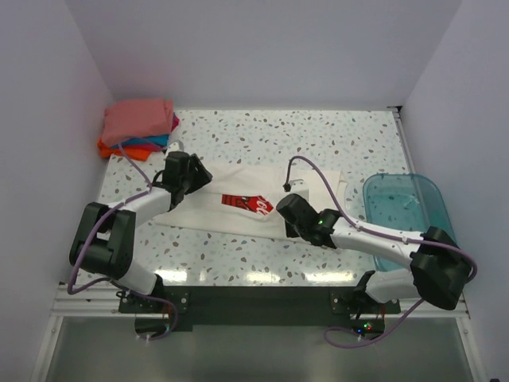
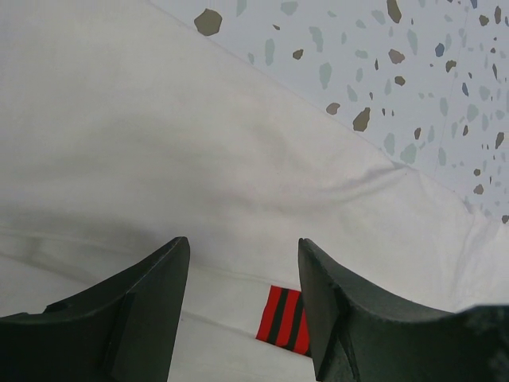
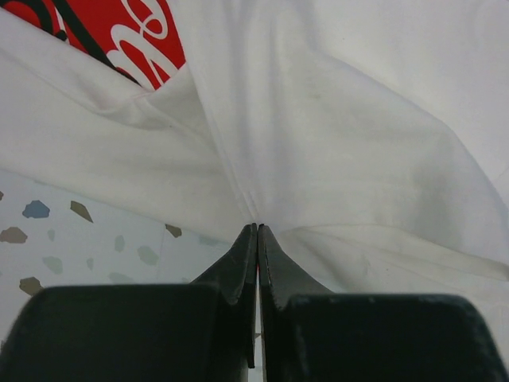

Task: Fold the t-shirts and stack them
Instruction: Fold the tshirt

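Note:
A white t-shirt [image 1: 246, 181] with a red chest print [image 1: 246, 204] lies spread across the middle of the table. My left gripper [image 1: 202, 181] hovers open over its left part; in the left wrist view the white t-shirt [image 2: 199, 143] and a corner of the red print [image 2: 282, 318] show between the spread jaws of the left gripper [image 2: 244, 243]. My right gripper [image 1: 285, 223] is shut on the shirt's near edge. In the right wrist view the white t-shirt [image 3: 358, 143] creases toward the pinched right gripper [image 3: 257, 227]. Folded salmon-pink, teal and orange t-shirts [image 1: 139, 127] are stacked at the back left.
A translucent teal plastic bin [image 1: 406, 211] stands at the right edge of the speckled table [image 1: 262, 135], beside the right arm. White walls close in the left, back and right sides.

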{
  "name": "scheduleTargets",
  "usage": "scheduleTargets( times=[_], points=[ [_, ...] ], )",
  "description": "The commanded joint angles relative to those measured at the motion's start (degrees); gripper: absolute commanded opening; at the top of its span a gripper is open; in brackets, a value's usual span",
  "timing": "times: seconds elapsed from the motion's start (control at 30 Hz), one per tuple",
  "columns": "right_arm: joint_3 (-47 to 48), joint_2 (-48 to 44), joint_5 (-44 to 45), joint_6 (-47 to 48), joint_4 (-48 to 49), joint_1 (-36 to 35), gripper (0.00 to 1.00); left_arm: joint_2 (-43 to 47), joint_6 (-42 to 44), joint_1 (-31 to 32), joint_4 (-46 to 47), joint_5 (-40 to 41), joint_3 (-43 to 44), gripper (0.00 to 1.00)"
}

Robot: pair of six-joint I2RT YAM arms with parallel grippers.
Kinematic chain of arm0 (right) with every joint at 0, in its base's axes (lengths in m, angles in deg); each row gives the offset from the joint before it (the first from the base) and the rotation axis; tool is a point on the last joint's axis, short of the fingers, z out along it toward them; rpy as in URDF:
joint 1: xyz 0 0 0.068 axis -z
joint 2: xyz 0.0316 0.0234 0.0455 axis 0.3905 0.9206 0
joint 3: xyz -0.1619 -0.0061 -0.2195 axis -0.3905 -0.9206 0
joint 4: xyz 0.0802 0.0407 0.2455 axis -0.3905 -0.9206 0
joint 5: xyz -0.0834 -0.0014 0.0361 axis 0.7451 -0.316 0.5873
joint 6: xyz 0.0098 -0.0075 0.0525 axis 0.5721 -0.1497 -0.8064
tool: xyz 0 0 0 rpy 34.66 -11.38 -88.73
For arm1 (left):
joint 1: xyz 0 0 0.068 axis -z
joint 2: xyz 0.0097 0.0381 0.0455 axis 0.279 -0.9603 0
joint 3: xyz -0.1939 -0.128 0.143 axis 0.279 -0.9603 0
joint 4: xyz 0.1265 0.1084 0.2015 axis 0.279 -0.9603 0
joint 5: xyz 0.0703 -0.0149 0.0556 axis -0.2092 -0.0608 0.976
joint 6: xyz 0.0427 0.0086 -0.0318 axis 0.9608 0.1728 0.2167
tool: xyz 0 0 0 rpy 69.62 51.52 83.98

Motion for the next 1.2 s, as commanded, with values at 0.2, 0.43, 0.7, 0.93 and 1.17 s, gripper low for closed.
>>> scheduleTargets(
  times=[0.2, 0.43, 0.7, 0.93, 1.17],
  points=[
    [-1.79, -0.55, -3.16, -2.37, 0.28, -1.23, 0.08, -1.6, 3.23, 0.26, 0.38, 0.75, 5.26, 0.61],
    [6.28, -3.37, 5.46, -3.52, -9.48, 1.22, 0.52, -5.02, 7.01, 2.19, -5.6, 9.27, 9.13, 0.57],
    [9.99, 9.53, -4.73, -1.85, -5.54, 17.55, 0.5, -10.2, 6.75, 4.13, -11.31, 17.88, 10.54, 0.47],
    [18.41, 25.62, -10.18, 1.13, -2.63, 25.12, 0.47, -11.45, 4.29, 4.92, -11.84, 18.78, 7.74, 0.38],
    [39.67, 43.19, -11.07, 9.3, -7.45, 30.49, 0.47, -0.56, -1.42, 5.09, -9.03, 13.86, -3.86, 0.34]
  ],
)
